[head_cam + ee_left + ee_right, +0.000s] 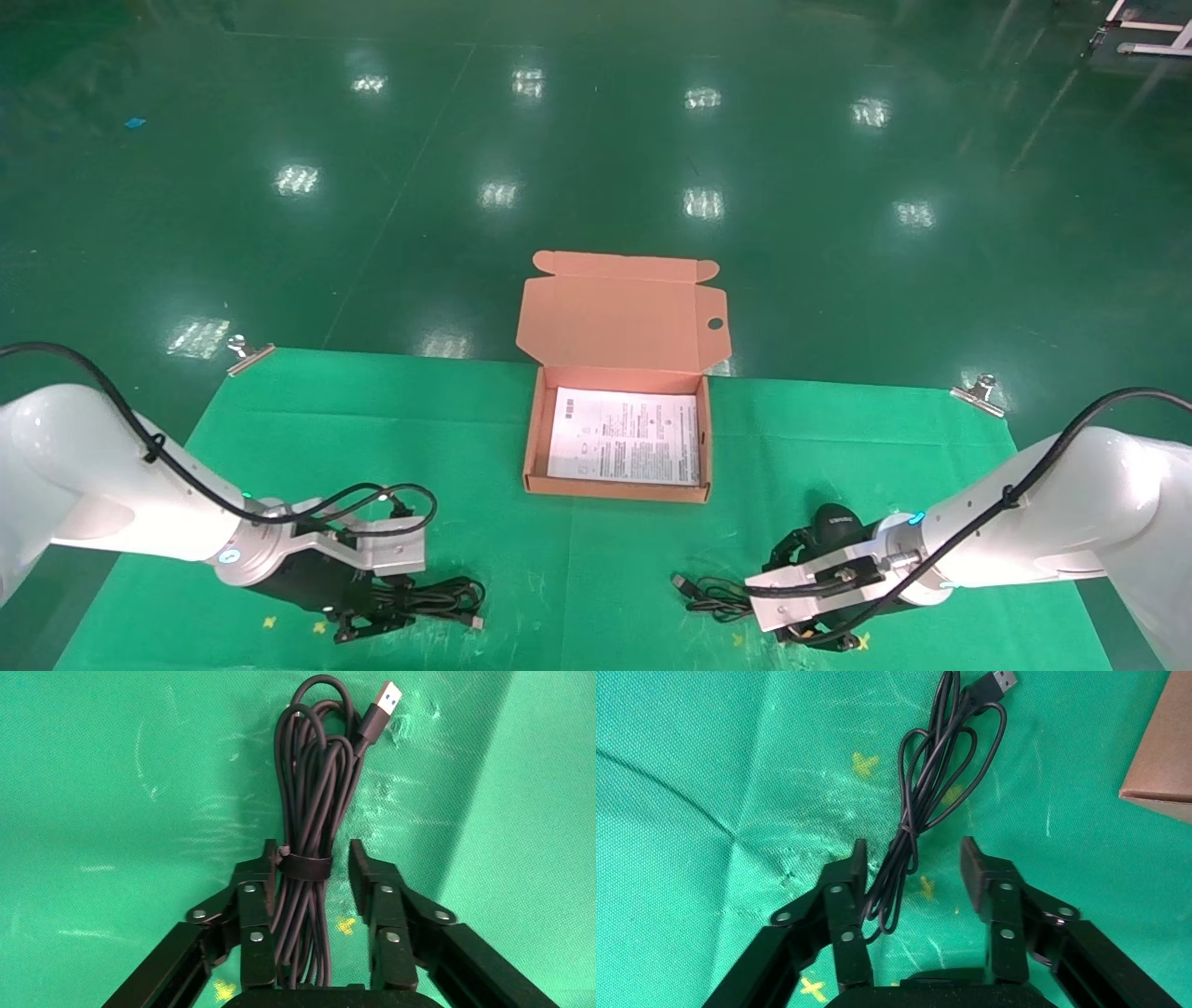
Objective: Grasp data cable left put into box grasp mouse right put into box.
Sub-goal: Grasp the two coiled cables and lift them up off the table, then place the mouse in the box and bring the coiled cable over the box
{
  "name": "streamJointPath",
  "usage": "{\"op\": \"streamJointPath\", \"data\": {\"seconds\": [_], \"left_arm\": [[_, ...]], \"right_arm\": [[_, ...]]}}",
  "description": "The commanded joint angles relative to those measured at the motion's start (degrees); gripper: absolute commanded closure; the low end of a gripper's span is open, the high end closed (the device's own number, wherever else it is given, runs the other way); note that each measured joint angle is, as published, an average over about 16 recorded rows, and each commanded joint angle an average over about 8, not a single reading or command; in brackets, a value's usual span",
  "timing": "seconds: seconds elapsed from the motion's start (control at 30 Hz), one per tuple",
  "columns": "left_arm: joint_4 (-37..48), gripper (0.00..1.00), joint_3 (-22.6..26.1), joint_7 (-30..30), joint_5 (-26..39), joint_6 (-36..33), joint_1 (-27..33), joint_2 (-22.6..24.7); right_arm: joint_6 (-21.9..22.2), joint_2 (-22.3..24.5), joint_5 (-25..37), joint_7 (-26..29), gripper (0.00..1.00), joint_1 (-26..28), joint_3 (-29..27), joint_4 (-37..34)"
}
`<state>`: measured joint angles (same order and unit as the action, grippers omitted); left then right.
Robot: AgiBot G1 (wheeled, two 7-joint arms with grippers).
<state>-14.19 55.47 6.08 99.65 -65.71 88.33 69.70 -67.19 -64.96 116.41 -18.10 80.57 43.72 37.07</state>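
The data cable [445, 596], a black strapped bundle with a silvery USB plug, lies on the green cloth at the front left. My left gripper [391, 610] is open and straddles it; in the left wrist view the bundle [316, 790] runs between the fingers of that gripper [313, 860], against one of them. The black mouse [832, 524] sits at the front right, just beyond my right gripper [790, 596]. That gripper [912, 857] is open over the thin mouse cord [926, 790]; the mouse itself is out of the right wrist view. The salmon box [535, 438] stands open at the centre, lined with a white sheet.
The green cloth [596, 559] covers the table, held by metal clips at the far left corner [250, 354] and the far right corner [978, 391]. Yellow crosses mark the cloth. A corner of the box [1162, 755] shows in the right wrist view. Green floor lies beyond.
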Motion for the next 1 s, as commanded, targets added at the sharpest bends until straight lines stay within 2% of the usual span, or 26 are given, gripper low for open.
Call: {"op": "streamJointPath", "data": {"seconds": [0.03, 0.6, 0.83, 1.0], "left_arm": [[-0.04, 1.0, 0.0, -0.01, 0.0, 0.0, -0.01, -0.01], [-1.15, 1.0, -0.4, 0.76, -0.5, -0.7, 0.9, -1.22], [-7.93, 1.0, -0.56, 1.44, 0.29, -1.75, 5.57, -5.13], [-16.13, 1.0, -0.86, -1.34, 1.67, -0.17, 8.38, -8.19]], "right_arm": [[-0.01, 0.01, -0.01, 0.01, 1.0, -0.01, -0.01, 0.03], [-0.16, 0.66, -0.1, 0.43, 1.0, 0.72, -0.33, 0.15], [-0.66, 5.17, -2.42, 4.38, 1.0, 7.22, -3.97, 1.64], [1.68, 7.12, -4.38, 7.19, 1.0, 12.94, -7.34, 2.61]]}}
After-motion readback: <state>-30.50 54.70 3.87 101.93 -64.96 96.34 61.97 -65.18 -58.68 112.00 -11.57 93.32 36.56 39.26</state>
